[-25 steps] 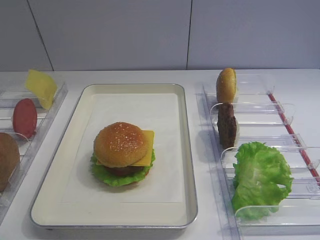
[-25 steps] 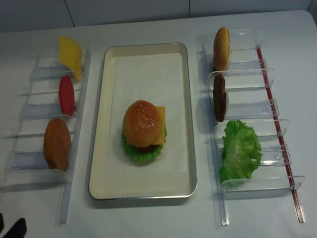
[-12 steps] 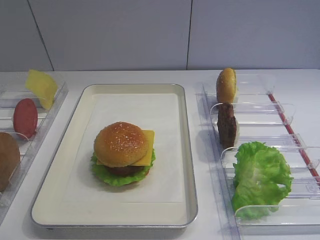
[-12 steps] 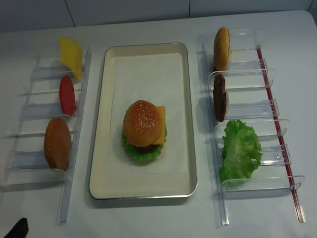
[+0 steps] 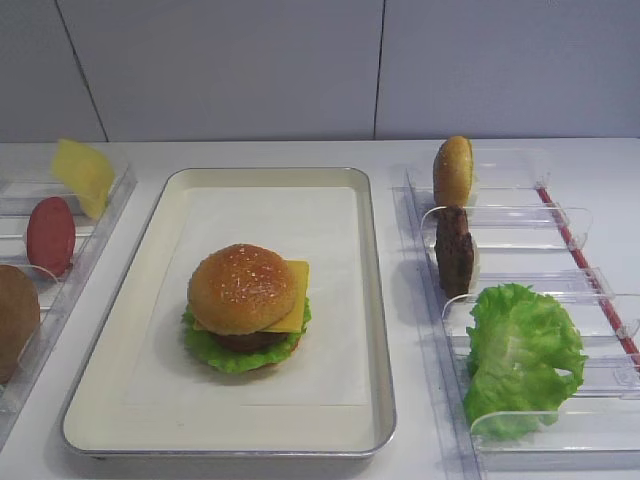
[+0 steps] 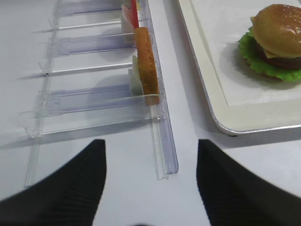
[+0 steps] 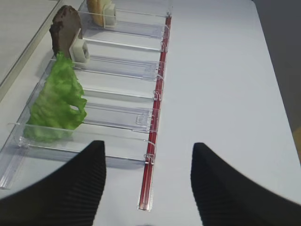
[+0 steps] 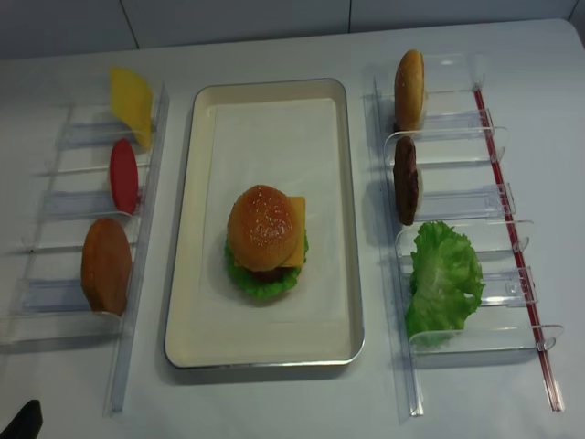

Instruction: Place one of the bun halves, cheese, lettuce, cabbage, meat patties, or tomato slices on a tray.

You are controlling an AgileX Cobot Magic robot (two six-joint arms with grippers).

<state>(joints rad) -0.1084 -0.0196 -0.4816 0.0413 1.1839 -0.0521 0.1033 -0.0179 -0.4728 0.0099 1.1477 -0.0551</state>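
Note:
On the cream tray point(image 5: 372, 300) stands a stacked burger. Its sesame bun top point(image 5: 243, 288) lies over a cheese slice point(image 5: 297, 292), a meat patty edge and lettuce point(image 5: 228, 354). In the left wrist view my left gripper point(image 6: 150, 188) is open and empty over bare table, near the end of the left bins, with the tray point(image 6: 221, 123) to its right. Only a dark tip of it point(image 8: 23, 422) shows from above. My right gripper point(image 7: 148, 183) is open and empty, just short of the right bins' near end and their red strip point(image 7: 155, 117).
The left clear bins point(image 8: 137, 274) hold a cheese slice point(image 8: 131, 102), a tomato slice point(image 8: 122, 176) and a bun half point(image 8: 106, 265). The right bins point(image 8: 457, 128) hold a bun half point(image 8: 409, 89), a meat patty point(image 8: 405, 180) and a lettuce leaf point(image 8: 443, 276).
The dark tip of my left gripper is still at the bottom-left corner of the overhead view. The burger and bins have not moved.

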